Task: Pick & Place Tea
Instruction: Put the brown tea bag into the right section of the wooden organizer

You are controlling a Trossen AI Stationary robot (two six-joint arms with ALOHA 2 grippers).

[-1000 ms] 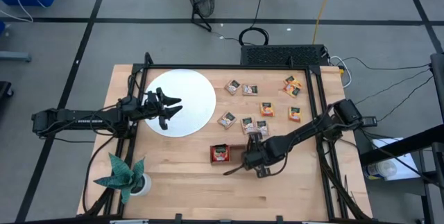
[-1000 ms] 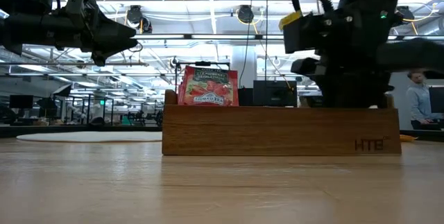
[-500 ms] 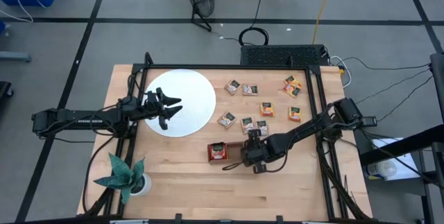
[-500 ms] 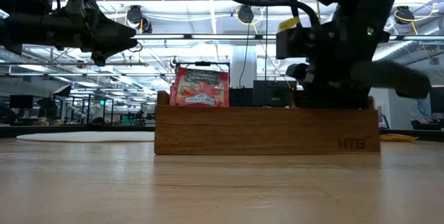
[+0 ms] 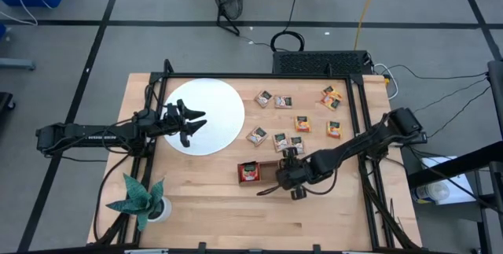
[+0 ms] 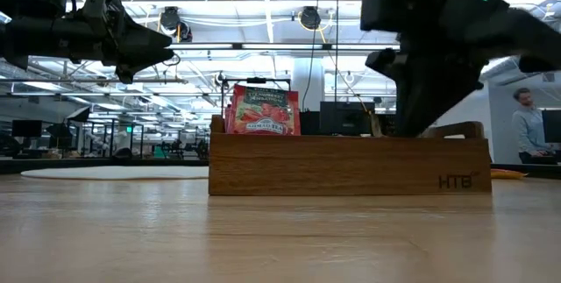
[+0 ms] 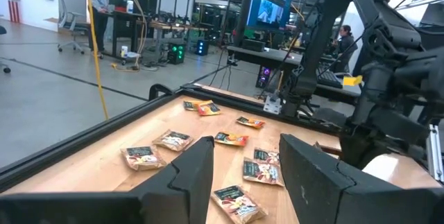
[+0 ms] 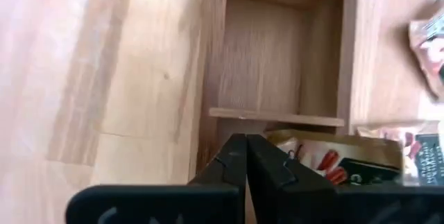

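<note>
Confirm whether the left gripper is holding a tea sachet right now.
No: the left gripper hangs open and empty over the white disc, with no tea sachet between its fingers.

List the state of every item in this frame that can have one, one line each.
Left tool: open, empty, hovering over the white disc.
Right tool: shut, empty, above the wooden tray.
Wooden tray: red sachets upright in one end compartment; another compartment empty.
Loose sachets: flat on the table.

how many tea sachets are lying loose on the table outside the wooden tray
9 loose tea sachets: two right of the white disc, two overlapping near the far right, two mid-right, three just beyond the tray. The right arm may hide more.
</note>
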